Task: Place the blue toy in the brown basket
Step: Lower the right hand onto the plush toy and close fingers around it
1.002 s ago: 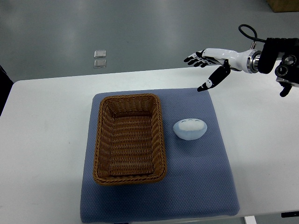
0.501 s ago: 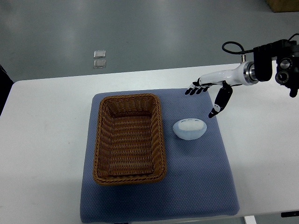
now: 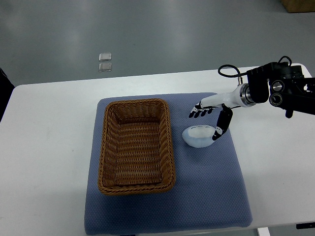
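1. White table (image 3: pixel 49 147), left portion: no left arm shows anywhere along the left edge. Nothing on this side differs from the frames a second and half a second earlier.

2. Blue-grey mat (image 3: pixel 211 196) lies flat on the table, same place as before.

3. Brown wicker basket (image 3: pixel 136 145) sits on the left half of the mat, opening up, nothing visible inside. It has not shifted across the three frames.

4. Blue toy (image 3: pixel 199 136), a pale rounded egg-like piece with a white top patch, rests on the mat just beside the basket's right wall, outside it. Same position as a second ago, so it is not yet lifted.

5. Right hand (image 3: pixel 209 123): this is the change. A second ago it hovered beyond the mat's far right corner; half a second ago it was over the mat's far edge; now it is directly above the toy. Fingers (image 3: pixel 197 112) are spread above the toy's far side, thumb (image 3: pixel 219 129) hangs down by its right flank. The hand is apart and grips nothing.

6. Contact: the thumb tip appears to touch or nearly touch the toy's right side; from this steep angle I cannot tell which.

7. Reading: the reach is essentially complete and the grasp is the step in hand. Closing, lifting and a short carry leftward over the basket rim remain.
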